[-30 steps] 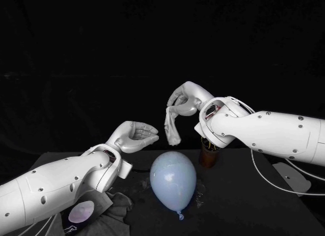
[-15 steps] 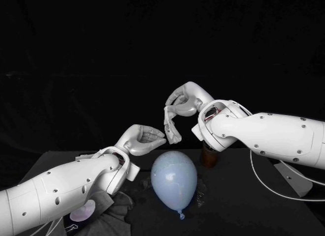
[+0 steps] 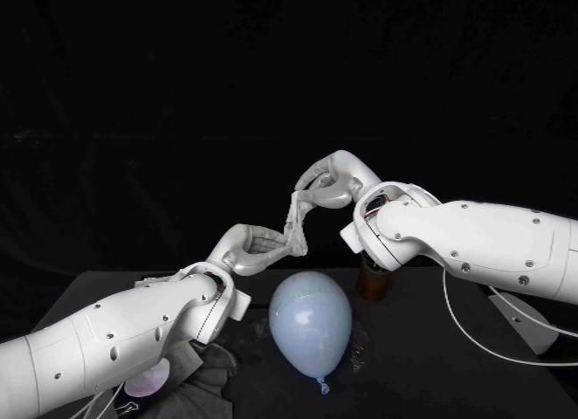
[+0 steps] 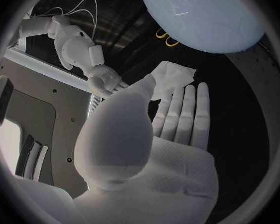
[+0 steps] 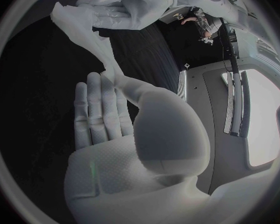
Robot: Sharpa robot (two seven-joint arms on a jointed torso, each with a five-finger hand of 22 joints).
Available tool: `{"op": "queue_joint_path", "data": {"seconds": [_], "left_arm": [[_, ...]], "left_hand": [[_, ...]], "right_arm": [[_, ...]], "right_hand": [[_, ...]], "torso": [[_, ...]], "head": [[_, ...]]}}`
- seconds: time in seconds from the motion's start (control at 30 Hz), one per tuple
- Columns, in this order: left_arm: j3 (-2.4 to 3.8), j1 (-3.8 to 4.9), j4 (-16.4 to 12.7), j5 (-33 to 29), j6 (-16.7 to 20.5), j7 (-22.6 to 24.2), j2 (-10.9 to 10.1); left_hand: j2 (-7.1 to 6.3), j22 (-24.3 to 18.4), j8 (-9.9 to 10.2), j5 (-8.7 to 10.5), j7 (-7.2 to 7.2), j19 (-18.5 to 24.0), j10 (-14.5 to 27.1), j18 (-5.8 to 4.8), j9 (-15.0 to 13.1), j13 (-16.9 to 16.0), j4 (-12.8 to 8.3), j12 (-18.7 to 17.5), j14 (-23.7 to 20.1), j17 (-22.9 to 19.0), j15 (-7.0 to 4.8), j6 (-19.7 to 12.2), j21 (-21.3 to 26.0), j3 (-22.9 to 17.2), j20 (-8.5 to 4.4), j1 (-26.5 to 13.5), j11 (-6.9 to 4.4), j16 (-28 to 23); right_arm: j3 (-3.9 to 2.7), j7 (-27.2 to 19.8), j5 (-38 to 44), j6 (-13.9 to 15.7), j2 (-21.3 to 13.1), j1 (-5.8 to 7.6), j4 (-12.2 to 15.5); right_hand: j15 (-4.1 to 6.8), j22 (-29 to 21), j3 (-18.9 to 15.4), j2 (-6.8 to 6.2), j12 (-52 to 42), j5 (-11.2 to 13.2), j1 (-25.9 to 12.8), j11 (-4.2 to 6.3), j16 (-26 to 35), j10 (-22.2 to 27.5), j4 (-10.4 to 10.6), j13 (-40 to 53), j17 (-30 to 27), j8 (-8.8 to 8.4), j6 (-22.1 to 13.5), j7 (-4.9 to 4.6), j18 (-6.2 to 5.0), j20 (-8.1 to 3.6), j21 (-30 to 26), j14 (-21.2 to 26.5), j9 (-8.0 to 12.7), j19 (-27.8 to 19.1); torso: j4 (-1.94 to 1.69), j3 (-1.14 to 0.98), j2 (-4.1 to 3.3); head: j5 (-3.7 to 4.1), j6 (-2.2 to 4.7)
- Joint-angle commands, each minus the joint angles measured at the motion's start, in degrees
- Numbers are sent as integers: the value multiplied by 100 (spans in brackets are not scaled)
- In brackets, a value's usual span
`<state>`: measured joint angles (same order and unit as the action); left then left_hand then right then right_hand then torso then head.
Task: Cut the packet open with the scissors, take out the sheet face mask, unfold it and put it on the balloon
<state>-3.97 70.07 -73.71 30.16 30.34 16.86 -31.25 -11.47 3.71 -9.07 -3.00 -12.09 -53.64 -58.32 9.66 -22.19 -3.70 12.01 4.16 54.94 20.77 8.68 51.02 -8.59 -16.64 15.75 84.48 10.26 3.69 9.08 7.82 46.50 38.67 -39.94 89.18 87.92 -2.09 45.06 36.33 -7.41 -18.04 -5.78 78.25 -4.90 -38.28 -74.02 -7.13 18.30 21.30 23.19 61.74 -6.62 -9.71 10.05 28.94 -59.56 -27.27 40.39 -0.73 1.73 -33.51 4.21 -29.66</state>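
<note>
**Mask held by the right hand above the balloon**

The right hand [image 3: 333, 182] is pinching the upper end of the mask [image 3: 295, 225] between thumb and fingers, well above the table [image 3: 491, 375]. The left hand [image 3: 254, 249] is sitting lower and is at the mask's lower end but not yet gripping it, with its fingers nearly straight. The mask is hanging between the two hands as a narrow, folded strip that is slanting slightly. It is in the air over the far end of the balloon [image 3: 309, 321] and is not touching it.

In the left wrist view the crumpled end of the mask [image 4: 172, 78] is lying against the tips of the thumb and fingers [image 4: 177, 109]. In the right wrist view the strip [image 5: 84, 25] is running from the right hand's thumb up to the left hand [image 5: 130, 5].

The pale blue balloon is lying on its side near the middle of the table, with its knot pointing toward the near edge. A brown cylinder [image 3: 372, 281] is standing just beside the balloon's far end, on the right arm's side. A dark cloth [image 3: 208, 380] is lying bunched at the near left corner, under the left arm. Two yellow loops [image 4: 167, 37] are sticking up out of the brown cylinder; what they belong to cannot be told
</note>
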Motion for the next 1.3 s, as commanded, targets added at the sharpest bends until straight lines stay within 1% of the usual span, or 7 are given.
{"op": "queue_joint_path", "data": {"seconds": [0.03,0.3,0.5,0.6,0.63,0.77,1.3], "left_arm": [[10,0,14,-143,87,-119,39],[14,0,120,-257,132,-129,134],[16,0,126,-289,140,-91,184],[18,0,124,-366,207,-21,197],[18,0,125,-381,223,-9,198],[22,0,126,-524,380,127,193],[32,0,48,-812,50,300,10]], "left_hand": [[-2,-8,67,19,-52,86,98,77,39,8,36,-25,-101,-67,33,-94,81,125,21,44,34,-16],[240,7,91,19,-77,94,166,86,118,-5,122,17,-115,-234,46,-125,209,379,48,304,48,29],[243,7,8,20,-40,81,78,83,122,-10,171,66,-41,-278,18,53,247,425,49,330,11,47],[583,15,-124,18,84,41,-184,92,104,-29,193,187,72,-296,-55,333,256,155,38,535,-101,86],[583,15,-124,18,84,41,-184,92,104,-29,193,187,72,-296,-55,333,256,155,38,535,-101,86],[956,44,-358,18,245,-154,-652,100,9,-34,127,316,460,-250,-218,673,179,-407,-60,820,-278,248],[750,13,-661,30,276,-157,-910,75,-252,1,45,107,493,-278,-218,605,255,-960,-64,534,-303,146]], "right_arm": [[-5,-338,-329,-214,25,-1,4],[-5,-428,-419,-252,35,-4,18],[-5,-440,-429,-253,36,-5,19],[-5,-441,-431,-267,35,-5,27],[-5,-441,-430,-269,35,-5,27],[-5,-431,-401,-277,18,-5,7],[-3,-356,-200,-444,-100,-4,-393]], "right_hand": [[43,9,109,-7,18,16,45,224,31,-254,-78,9,9,21,11,-1,-54,8,35,10,-4,-52],[41,14,109,-5,23,23,41,222,33,-251,-75,11,9,19,8,-4,-54,9,36,13,-3,-55],[41,14,109,-5,23,23,41,222,33,-251,-75,11,9,19,8,-4,-54,9,36,13,-3,-55],[41,14,109,-5,23,23,41,222,33,-251,-75,11,9,19,8,-4,-54,9,36,13,-3,-55],[41,14,109,-5,23,23,41,222,33,-251,-75,11,9,19,8,-4,-54,9,36,13,-3,-55],[41,14,109,-5,23,23,41,222,33,-251,-75,11,9,19,8,-4,-54,9,36,13,-3,-55],[37,50,119,3,49,117,49,217,39,-249,-81,34,20,14,1,-9,-53,12,41,22,-5,-80]], "torso": [[-2,-3,-2],[-4,6,-4],[-10,0,-5],[-6,0,-3],[-6,0,-3],[-8,1,-1],[-9,2,-9]], "head": [[4,3],[12,9],[-1,10],[10,2],[10,2],[16,2],[30,-11]]}}
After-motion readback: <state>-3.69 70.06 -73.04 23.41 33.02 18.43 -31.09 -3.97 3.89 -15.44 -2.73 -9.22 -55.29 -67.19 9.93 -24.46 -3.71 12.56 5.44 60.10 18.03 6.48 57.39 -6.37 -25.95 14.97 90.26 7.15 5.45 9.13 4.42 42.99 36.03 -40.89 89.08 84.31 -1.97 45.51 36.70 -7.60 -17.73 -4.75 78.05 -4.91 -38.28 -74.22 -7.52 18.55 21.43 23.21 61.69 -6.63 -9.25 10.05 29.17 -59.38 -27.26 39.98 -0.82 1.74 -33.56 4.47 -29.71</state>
